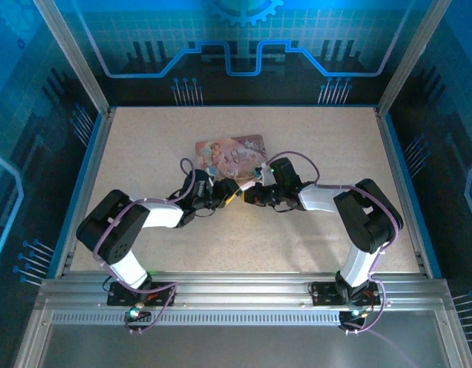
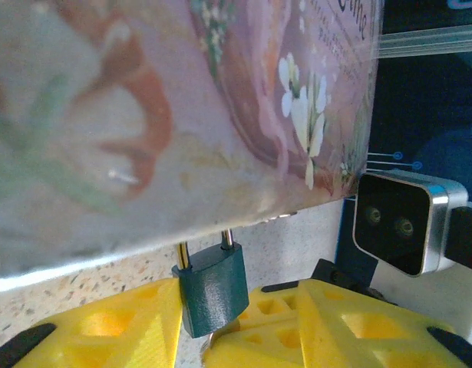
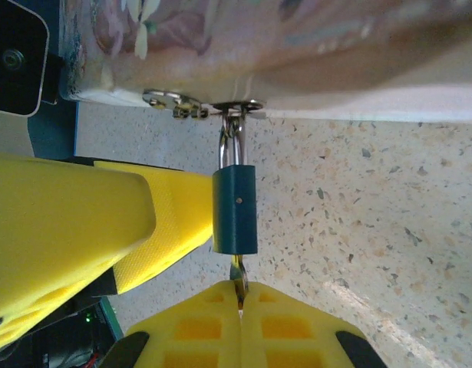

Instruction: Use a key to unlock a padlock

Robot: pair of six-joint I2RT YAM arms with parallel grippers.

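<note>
Yellow right gripper [image 3: 240,300] pinches the key [image 3: 237,274] just below the padlock [image 3: 235,207]. Left gripper [image 2: 194,318], arm bent inward, straddles the lock body; can't tell if it's clamped.

Both arms seen bent inward over speckled counter [image 1: 335,146]. Left fingers [image 1: 229,192] and right fingers [image 1: 245,189] found nearly tip to tip at centre, just beside near edge of pink tin [image 1: 230,152], which is laid flat.

Painted lock, glossy tin
The padlock [image 3: 235,208] looked matt-painted, its shackle [image 3: 232,146] and the key [image 3: 237,274] bare shiny metal; the tin [image 2: 143,115] was glossy, the surface [image 3: 358,230] matt speckled stone, the fingers [image 3: 182,222] textured yellow plastic.
</note>
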